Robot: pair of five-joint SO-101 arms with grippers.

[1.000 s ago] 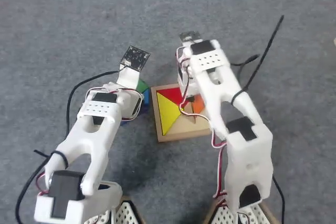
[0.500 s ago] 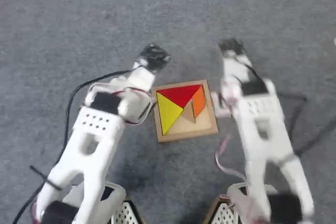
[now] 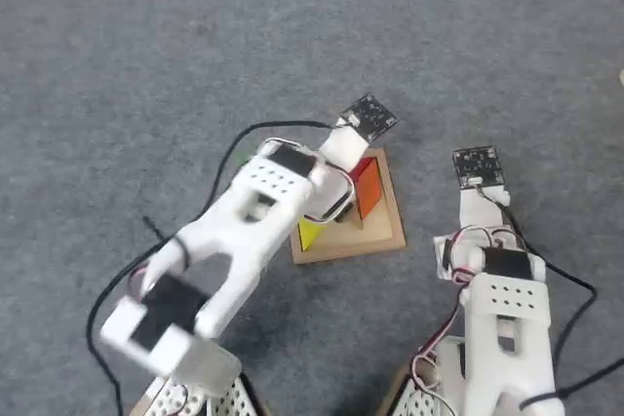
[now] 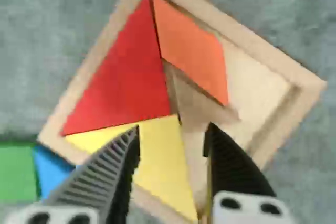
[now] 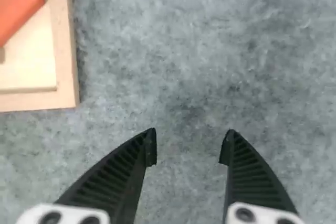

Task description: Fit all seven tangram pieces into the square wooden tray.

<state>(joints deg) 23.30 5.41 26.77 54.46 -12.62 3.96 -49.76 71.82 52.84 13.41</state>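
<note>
Grey felt [image 5: 210, 51], napped and fuzzy like carpet, is covering the whole bench, and the square wooden tray [image 3: 356, 245] is lying flat on it between the two white arms.

From the high view, the left arm [image 3: 258, 216] is stretching across the tray and hiding much of it. The left hand [image 4: 172, 129] is hanging directly over the tray with a wide gap between its ribbed black fingers [image 4: 113, 166], gripping nothing. A smooth yellow triangle [image 4: 160, 161] is lying in the tray beneath and between those fingers. Just beyond the fingertips, a large red triangle [image 4: 123, 87] and an orange parallelogram [image 4: 191, 51] are sitting edge to edge inside the pale rim. Bare wood is showing beside the orange piece, towards the tray's far corner. Outside the rim, off to one finger's side, a blue piece [image 4: 50, 169] and a green piece [image 4: 16, 171] are lying on the felt, touching each other.

The right hand [image 5: 190, 135] is hovering over bare felt, spread wide and carrying nothing. One corner of the tray is lying beyond its fingertips and off to the side, apart from them.
</note>
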